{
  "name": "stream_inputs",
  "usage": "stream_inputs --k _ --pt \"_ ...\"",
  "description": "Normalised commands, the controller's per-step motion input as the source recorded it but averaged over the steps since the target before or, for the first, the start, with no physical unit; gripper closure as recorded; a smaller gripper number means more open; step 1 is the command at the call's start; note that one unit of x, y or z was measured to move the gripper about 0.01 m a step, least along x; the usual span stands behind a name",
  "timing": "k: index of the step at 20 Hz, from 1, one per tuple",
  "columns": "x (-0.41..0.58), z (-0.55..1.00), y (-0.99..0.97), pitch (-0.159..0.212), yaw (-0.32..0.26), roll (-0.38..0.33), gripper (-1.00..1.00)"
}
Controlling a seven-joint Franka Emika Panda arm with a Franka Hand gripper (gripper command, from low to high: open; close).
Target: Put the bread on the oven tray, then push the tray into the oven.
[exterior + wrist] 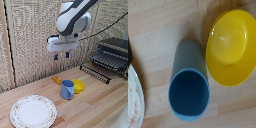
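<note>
The bread [57, 79] lies flat on the wooden bench [95, 107], a small orange-yellow chunk near the bench's back edge, close to the wicker wall. It sits just beside the blue mug [67, 89], on the exterior view's left of it and a little behind, and nothing grips it. The wrist view does not show it.

The mug stands upright, its mouth open upward, with its handle turned toward the exterior camera. Touching or nearly touching it, on the exterior view's right, is the yellow bowl [78, 86]; the wrist view looks straight down on both, the mug [189, 86] and the bowl [233, 47] side by side on bare wood. A white plate [33, 111] with a patterned rim lies near the bench's front edge, toward the exterior view's left; a sliver of its rim [133, 97] shows in the wrist view.

The clamp [61, 56] hangs in the air above the mug and bread, well clear of both, with its blue-tipped fingers pointing down, spread apart and holding nothing.

The oven [114, 54] stands at the bench's back corner on the exterior view's right, its front open. The oven pan [109, 60] rests inside it, bars showing, and the thin barred flap [95, 72] lies folded down onto the bench before it.
</note>
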Motion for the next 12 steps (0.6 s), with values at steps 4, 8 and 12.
stream_inputs --k 4,8,12 --pt "0.234 -0.30 -0.18 0.061 0.000 0.000 -1.00" --pt "0.322 -0.32 -0.17 0.030 0.000 0.000 -1.00" --pt "0.452 -0.31 -0.16 0.003 0.001 0.000 -1.00"
